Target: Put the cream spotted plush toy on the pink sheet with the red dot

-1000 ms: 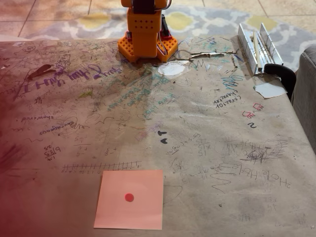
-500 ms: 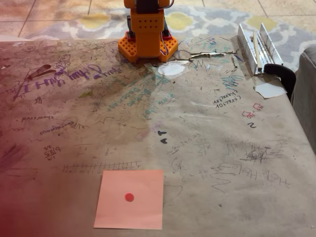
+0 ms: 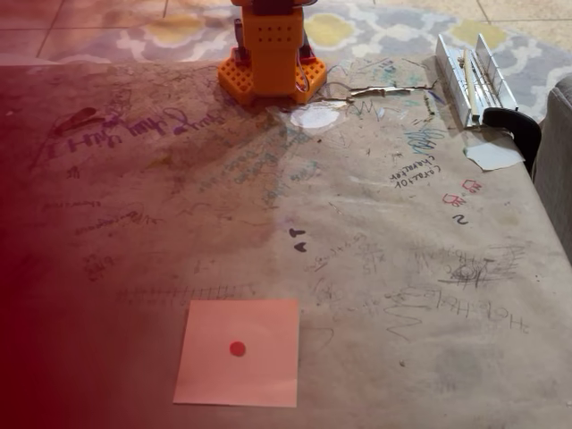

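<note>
The pink sheet with the red dot (image 3: 237, 351) lies flat near the front edge of the table, a little left of centre in the fixed view, with nothing on it. The cream spotted plush toy is out of view. The arm's orange base (image 3: 271, 55) stands at the far edge of the table, top centre; its upper part is cut off by the frame and the gripper is out of the picture.
The table is covered in scribbled brown paper (image 3: 375, 232). A metal hinge-like bracket (image 3: 474, 76) and a black clamp (image 3: 518, 125) sit at the far right corner. A grey cushion edge (image 3: 559, 152) borders the right side. A red blurry haze covers the left edge.
The whole picture has shifted slightly and the red haze at the left has spread and darkened. The sheet sits a bit higher in the frame.
</note>
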